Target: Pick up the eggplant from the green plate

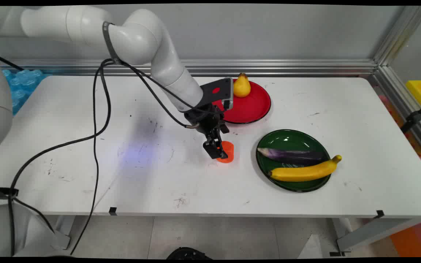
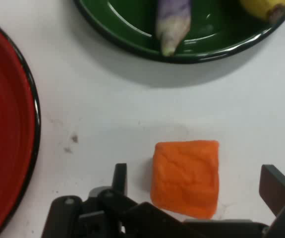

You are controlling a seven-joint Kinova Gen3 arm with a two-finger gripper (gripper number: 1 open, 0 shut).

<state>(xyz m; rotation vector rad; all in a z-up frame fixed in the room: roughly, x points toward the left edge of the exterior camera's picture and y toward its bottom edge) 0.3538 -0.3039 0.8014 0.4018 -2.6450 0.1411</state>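
Gripper (image 1: 218, 149) low over the worktop (image 1: 86, 175), jaws spread wide either side of an orange block (image 1: 228, 152). In the hand view the block (image 2: 185, 177) sits between the two fingers (image 2: 120, 178) with a gap on each side, not touching either one. Block rests flat on the worktop, roughly mid-table, nothing on top of it.

Around it: red plate (image 1: 250, 106) just behind the gripper, toward the wall, partly hidden by the wrist and its camera mount. Yellow pear (image 1: 241, 86) upright on the far part of that plate. Green plate (image 1: 291, 137) to the right of the block, near but apart. On it a purple eggplant (image 1: 292, 155) lies across the middle and a banana (image 1: 305, 171) lies in front of it, banana tip poking past the plate's right rim. Hand view shows the eggplant's pale end (image 2: 171, 25) pointing toward the block, bare worktop between.

Black cables (image 1: 95, 138) hang from the arm across the left half of the worktop, well clear of the block.
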